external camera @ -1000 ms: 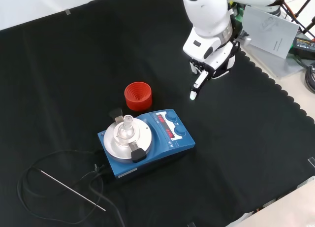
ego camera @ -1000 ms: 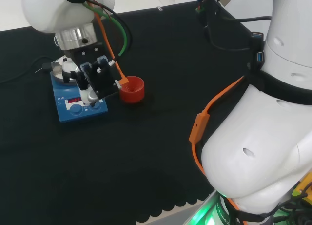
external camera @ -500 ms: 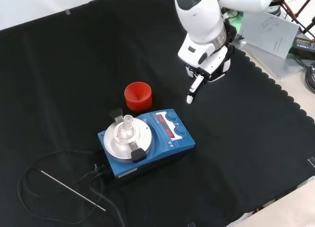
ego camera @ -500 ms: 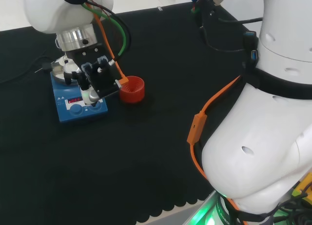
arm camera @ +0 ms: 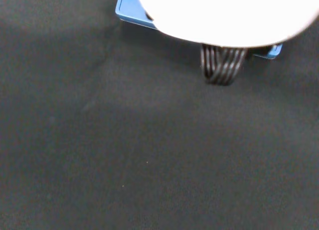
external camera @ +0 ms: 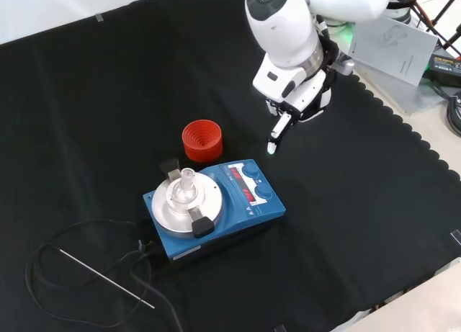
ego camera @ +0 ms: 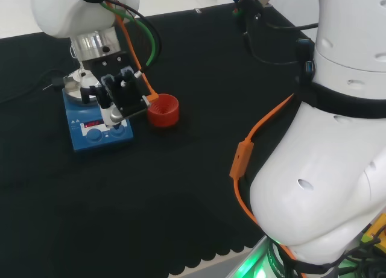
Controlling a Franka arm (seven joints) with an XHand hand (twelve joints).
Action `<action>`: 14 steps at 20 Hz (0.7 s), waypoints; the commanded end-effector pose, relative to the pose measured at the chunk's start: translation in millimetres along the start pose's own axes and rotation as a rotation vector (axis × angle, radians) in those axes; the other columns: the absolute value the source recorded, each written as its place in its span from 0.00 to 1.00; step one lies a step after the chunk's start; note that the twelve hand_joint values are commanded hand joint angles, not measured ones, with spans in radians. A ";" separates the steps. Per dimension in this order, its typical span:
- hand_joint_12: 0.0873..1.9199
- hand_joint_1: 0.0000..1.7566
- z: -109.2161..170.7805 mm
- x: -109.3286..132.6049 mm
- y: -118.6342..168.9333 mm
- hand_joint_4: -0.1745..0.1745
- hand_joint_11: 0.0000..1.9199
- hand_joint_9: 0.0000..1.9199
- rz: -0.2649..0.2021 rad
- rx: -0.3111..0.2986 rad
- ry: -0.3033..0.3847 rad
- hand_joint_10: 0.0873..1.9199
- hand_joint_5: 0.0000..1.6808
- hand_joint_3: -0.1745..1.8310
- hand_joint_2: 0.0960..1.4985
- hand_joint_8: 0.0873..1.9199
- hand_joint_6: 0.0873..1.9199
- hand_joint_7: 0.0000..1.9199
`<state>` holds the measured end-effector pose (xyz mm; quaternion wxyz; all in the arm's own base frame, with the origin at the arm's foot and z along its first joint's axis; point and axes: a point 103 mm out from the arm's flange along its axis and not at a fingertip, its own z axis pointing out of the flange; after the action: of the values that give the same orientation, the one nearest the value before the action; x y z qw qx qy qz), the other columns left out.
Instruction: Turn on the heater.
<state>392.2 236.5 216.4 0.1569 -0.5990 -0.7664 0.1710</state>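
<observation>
Robot hand (external camera: 292,105) empty, one finger out, above cloth beside heater (external camera: 215,206); we descend sideways toward front knobs (external camera: 256,181).

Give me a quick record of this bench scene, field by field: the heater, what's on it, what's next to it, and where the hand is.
heater: blue heater on the black cloth, round metal plate on top, two blue knobs at its front
on the plate: small clear glass piece
beside heater: red ribbed ring, nothing standing on it
cable: black cable trailing off the heater in the front view
hand: hand above the cloth, one finger pointing down, not touching the heater
task state: knobs not yet reached
</observation>
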 end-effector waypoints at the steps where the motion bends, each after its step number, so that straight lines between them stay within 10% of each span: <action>1: 0.69 0.88 -0.2 -12.3 28.3 0.29 0.71 0.86 -0.012 0.006 -0.005 0.82 0.15 0.75 0.23 0.93 0.21 0.81; 14: 0.70 0.88 11.7 -1.5 22.9 0.29 0.71 0.86 -0.016 0.014 -0.023 0.82 0.14 0.75 0.23 0.93 0.22 0.81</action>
<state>415.6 236.7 199.1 0.1559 -0.5903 -0.7716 0.1786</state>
